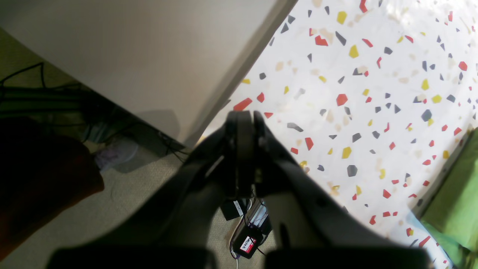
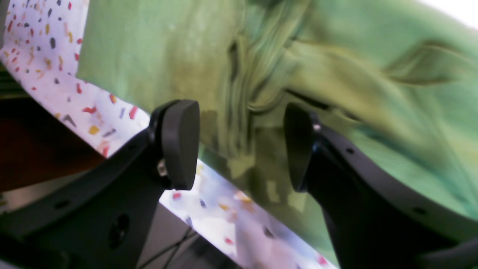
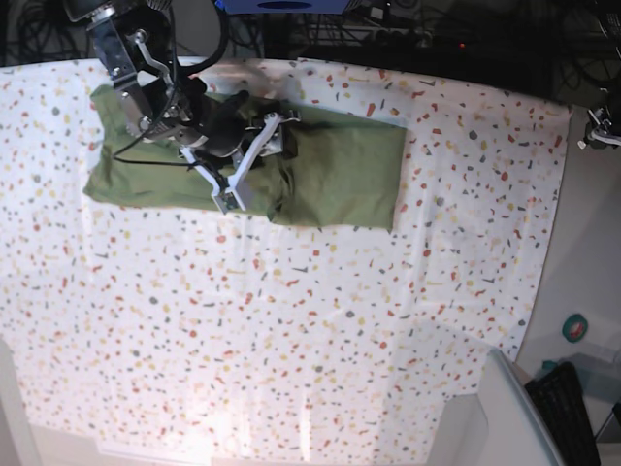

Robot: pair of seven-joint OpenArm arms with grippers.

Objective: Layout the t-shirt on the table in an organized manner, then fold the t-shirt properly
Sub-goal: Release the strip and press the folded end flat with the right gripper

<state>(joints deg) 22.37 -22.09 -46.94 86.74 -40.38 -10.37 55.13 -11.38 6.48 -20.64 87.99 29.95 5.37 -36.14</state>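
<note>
Across the upper left of the base view, the t-shirt (image 3: 330, 180) lies as a long olive-green band on the bench (image 3: 291, 330), which is covered in white cloth flecked with red, yellow and grey. The band runs from a little way inside the left edge of the cloth toward the upper middle, smooth at both ends and bunched into folds near its centre. Over that bunched part hangs the right gripper (image 3: 247, 165); in its wrist view the right gripper's two fingers (image 2: 179, 144) stand well apart, with rumpled green fabric showing in the gap between them and nothing pinched. Whether the pads touch the cloth cannot be told, as the fabric there is blurred. Further right, the bench is bare patterned cloth as far as its right edge. At the upper right of the base view only a small part of the other arm shows. In the left wrist view the left gripper (image 1: 244, 129) has its fingers pressed together on nothing, above the bench's edge. Below it on the floor lies a small black device (image 1: 246, 243) with a red-and-white label, its writing too small to read.
</note>
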